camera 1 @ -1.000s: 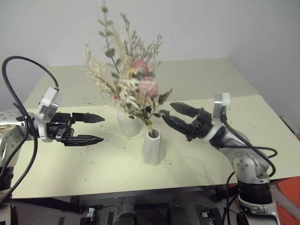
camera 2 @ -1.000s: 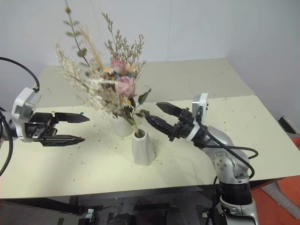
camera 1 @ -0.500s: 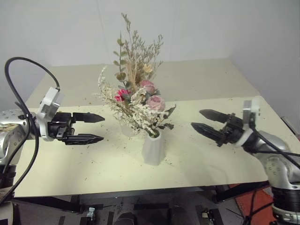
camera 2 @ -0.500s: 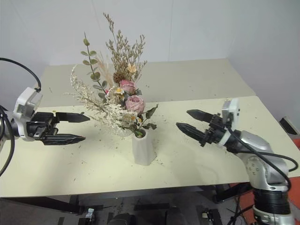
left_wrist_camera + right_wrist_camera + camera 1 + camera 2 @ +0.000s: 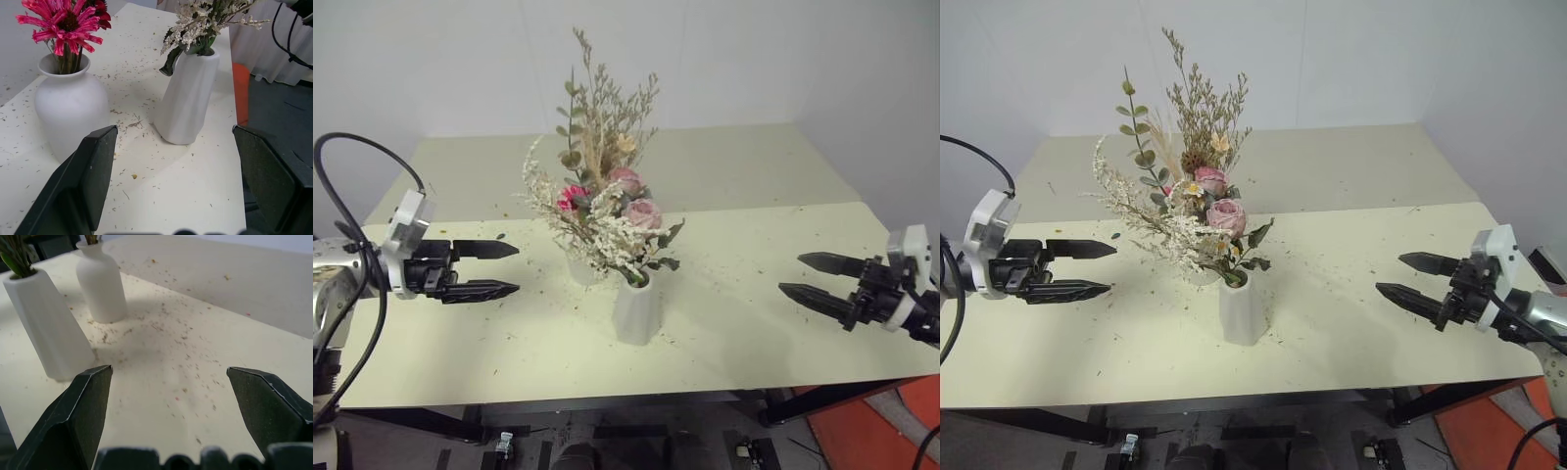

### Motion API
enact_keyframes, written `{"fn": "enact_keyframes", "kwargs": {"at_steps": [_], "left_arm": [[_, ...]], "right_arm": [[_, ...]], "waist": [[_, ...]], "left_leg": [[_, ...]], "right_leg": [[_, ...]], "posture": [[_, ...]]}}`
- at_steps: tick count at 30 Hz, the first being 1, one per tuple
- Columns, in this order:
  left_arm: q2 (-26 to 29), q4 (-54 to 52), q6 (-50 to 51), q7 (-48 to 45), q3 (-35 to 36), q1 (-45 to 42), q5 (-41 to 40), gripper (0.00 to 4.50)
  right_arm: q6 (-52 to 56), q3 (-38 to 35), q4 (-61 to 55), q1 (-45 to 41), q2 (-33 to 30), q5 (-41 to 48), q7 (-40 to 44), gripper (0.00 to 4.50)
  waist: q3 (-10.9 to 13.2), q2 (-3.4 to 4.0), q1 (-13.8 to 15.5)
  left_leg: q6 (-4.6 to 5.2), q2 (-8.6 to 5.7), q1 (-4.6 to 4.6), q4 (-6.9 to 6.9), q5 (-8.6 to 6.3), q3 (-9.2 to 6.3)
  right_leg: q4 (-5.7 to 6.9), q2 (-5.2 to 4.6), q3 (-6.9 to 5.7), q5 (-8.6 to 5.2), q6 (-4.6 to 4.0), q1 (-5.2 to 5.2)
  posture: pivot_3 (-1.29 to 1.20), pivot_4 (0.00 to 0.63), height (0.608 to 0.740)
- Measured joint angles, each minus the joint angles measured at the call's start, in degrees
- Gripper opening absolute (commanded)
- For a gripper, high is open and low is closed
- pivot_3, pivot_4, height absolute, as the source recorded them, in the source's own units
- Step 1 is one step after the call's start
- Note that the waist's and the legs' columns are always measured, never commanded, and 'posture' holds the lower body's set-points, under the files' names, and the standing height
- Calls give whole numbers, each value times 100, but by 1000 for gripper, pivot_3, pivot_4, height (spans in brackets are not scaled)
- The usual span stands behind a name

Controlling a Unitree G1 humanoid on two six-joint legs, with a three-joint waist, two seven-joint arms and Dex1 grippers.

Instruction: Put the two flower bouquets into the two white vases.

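Two white vases stand mid-table. The tapered vase [image 5: 634, 311] is in front and holds the bushy bouquet [image 5: 619, 223] of cream sprigs and pink roses. The bottle-shaped vase [image 5: 579, 266] sits just behind it to the left and holds the slim bouquet [image 5: 572, 196] with magenta daisies and tall beige sprigs. My left gripper [image 5: 517, 268] hovers open and empty well to the left of the vases, pointing at them. My right gripper [image 5: 791, 273] is open and empty far to the right, near the table's edge. The left wrist view shows the bottle vase [image 5: 71, 105] and the tapered vase [image 5: 188, 98] side by side.
Dried flower crumbs litter the pale yellow table [image 5: 724, 333] around the vases. A second table section [image 5: 724, 166] extends back to the white wall. Beyond the table's right front corner lies an orange floor patch [image 5: 862, 431].
My right gripper has drawn away from the front vase to the table's right side. The bushy bouquet has swung from leaning left to resting lower in the tapered vase. The left gripper has hardly moved.
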Motion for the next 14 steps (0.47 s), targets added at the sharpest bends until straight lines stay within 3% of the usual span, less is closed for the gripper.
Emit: {"fn": "enact_keyframes", "kwargs": {"at_steps": [7, 14], "left_arm": [[1, 74, -5, 7, 1, -18, 23, 4113], [-4, 94, -6, 19, -1, -34, 25, 4113]], "right_arm": [[-2, -147, -4, 68, -66, -19, 48, 4462], [66, -220, -74, 127, -103, -22, 64, 4462]], "waist": [[3, -3, 1], [3, -3, 5]], "left_leg": [[21, 1, 66, -2, -13, 1], [21, 1, 70, -3, -13, 2]], "right_leg": [[-24, 1, -1, -2, -2, 77], [-25, 0, -1, -2, -2, 81]], "posture": [[0, 150, 740], [0, 150, 740]]}}
